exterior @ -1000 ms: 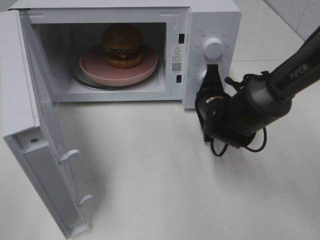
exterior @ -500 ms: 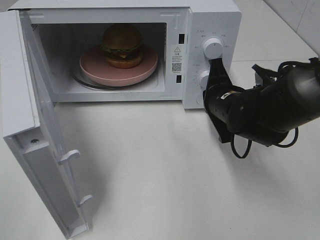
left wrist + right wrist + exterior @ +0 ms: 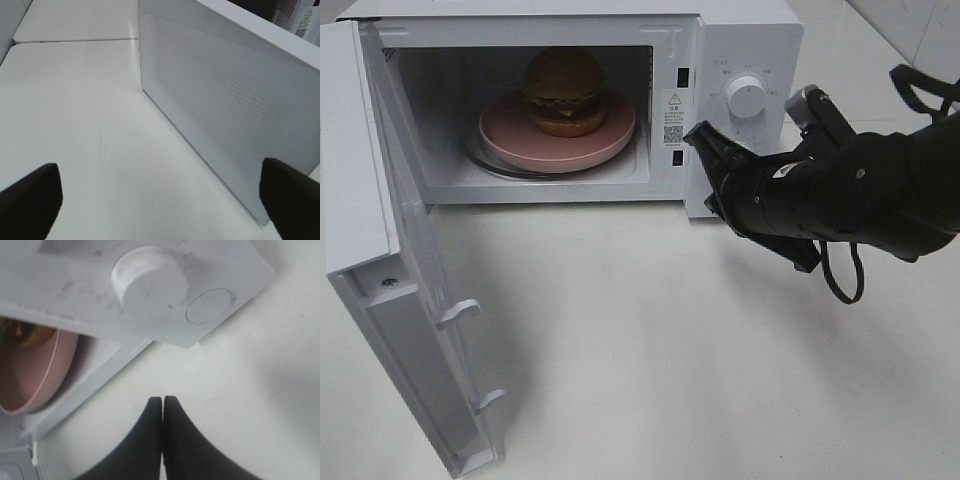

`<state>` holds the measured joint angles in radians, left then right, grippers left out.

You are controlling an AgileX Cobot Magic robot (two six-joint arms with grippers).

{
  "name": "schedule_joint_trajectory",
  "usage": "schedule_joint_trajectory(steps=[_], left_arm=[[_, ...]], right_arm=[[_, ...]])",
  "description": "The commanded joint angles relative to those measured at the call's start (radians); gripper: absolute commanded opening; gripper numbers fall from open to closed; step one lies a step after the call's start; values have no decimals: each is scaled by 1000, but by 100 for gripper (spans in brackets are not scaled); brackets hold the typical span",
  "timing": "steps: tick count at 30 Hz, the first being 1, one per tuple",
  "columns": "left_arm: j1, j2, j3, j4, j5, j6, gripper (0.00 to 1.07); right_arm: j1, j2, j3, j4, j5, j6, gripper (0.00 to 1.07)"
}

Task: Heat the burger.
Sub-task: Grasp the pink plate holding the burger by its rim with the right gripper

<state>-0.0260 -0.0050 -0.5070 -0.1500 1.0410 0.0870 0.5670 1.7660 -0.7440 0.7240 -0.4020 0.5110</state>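
White table (image 3: pixel 670 380), bare to the front. Microwave (image 3: pixel 775 40) at the back edge. Door (image 3: pixel 360 180) swung fully open to the left, inner face to the camera, cavity exposed.

Right arm (image 3: pixel 880 190): comes in from the right, lying low and roughly level across the front of the control panel, and hides the panel's lower part. Upper knob (image 3: pixel 747 97) is clear above it.

Plate (image 3: pixel 510 135): pink, flat on the floor of the cavity, about centred.

Burger (image 3: pixel 564 90): on the plate, set toward its rear half, narrower than the plate. Upright, bun crown up, lettuce frill round the middle. Round in plan, so no long axis sideways; the stack runs straight up.

Right gripper (image 3: pixel 697 134): tip at the seam between cavity and panel, pointing left. Wrist view shows the two fingers (image 3: pixel 150 440) pressed together with nothing between them.

Left gripper (image 3: pixel 160 200): out of the high view. Fingers (image 3: pixel 30 200) spread wide, empty, high over the table beside the door's dotted outer face.
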Motion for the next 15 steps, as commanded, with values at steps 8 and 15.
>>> schedule_joint_trajectory(steps=[8, 15], left_arm=[[2, -20, 6, -4, -2, -7, 101], [2, -20, 6, -4, -2, -7, 101]], right_arm=[[-7, -89, -22, -193, 367, -334, 0], [-7, -126, -82, -384, 675, -485, 2]])
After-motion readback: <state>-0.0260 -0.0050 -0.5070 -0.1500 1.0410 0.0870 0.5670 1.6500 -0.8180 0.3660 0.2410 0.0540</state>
